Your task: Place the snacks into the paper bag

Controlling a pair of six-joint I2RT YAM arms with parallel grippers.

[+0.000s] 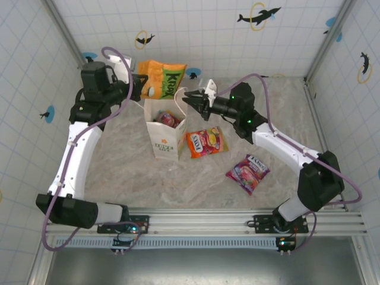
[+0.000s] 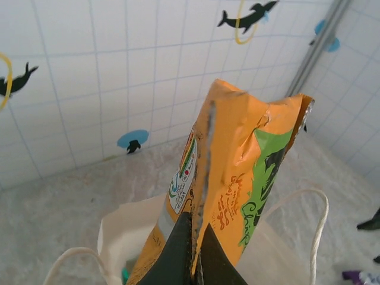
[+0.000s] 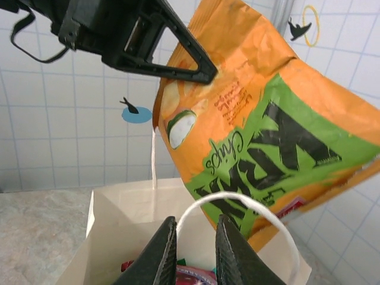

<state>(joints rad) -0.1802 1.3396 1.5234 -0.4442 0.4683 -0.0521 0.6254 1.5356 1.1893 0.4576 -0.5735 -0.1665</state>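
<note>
Above the paper bag [image 1: 166, 145] at the counter's [image 1: 119, 172] far middle, the left jaws pinch an orange packet [image 1: 161, 80] by its edge. From the right wrist we read "Krax Chips" in black on green. From the top we see a red-orange packet [image 1: 206, 142] and a magenta packet [image 1: 248, 173] lying right of the bag. The right jaws stand narrowly parted at a loop handle [image 3: 225, 194].

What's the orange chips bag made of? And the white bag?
Chips bag: probably thin plastic film with a glossy finish; it shines and is crinkled near the top.
White bag: looks like matte paper; it has stiff, creased walls and no shine.
</note>
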